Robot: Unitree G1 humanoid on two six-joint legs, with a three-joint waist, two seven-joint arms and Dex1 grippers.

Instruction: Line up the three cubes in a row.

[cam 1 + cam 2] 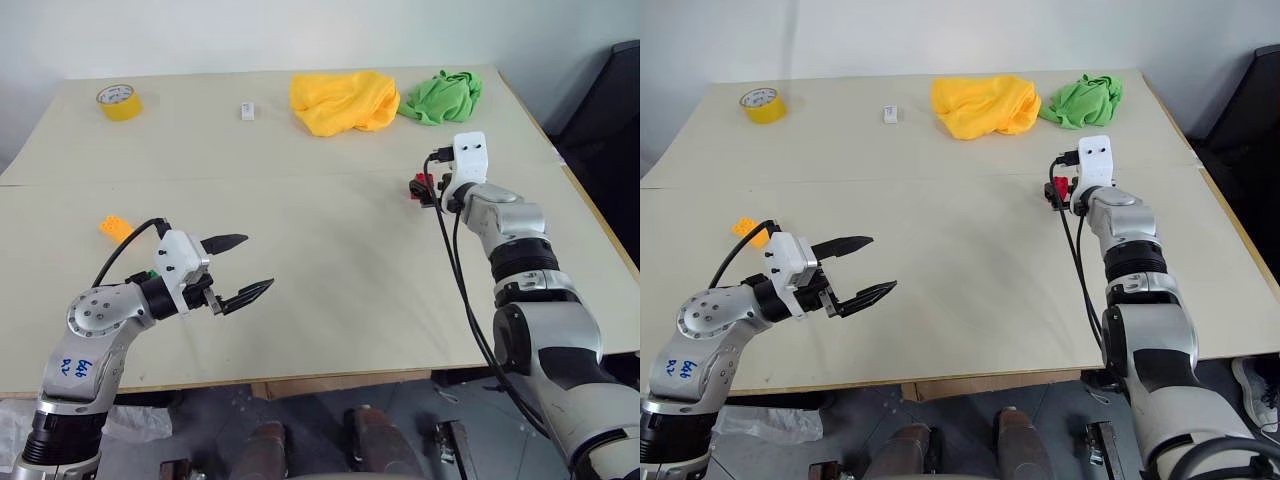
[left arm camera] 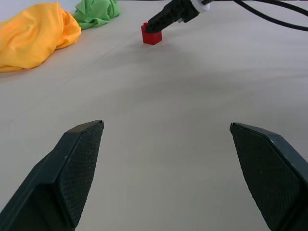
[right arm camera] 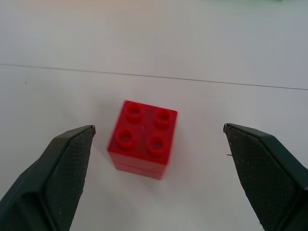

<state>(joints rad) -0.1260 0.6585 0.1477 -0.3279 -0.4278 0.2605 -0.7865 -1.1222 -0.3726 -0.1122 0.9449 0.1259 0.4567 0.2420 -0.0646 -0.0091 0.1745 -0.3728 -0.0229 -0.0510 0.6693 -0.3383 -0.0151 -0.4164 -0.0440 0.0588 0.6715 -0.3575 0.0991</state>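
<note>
Near the table's (image 1: 330, 300) front edge I hold the left gripper (image 1: 243, 268) spread wide, empty. Beyond it lies the orange cube (image 1: 116, 228). Farther right, the right gripper (image 3: 159, 159) brackets the red cube (image 3: 143, 138), untouched.

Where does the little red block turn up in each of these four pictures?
Left eye: red cube, right of centre, at the right end effector.
Right eye: same place.
Left wrist: far off, near the green cloth.
Right wrist: central, between open fingers.
Shared landmark: the table seam.
</note>
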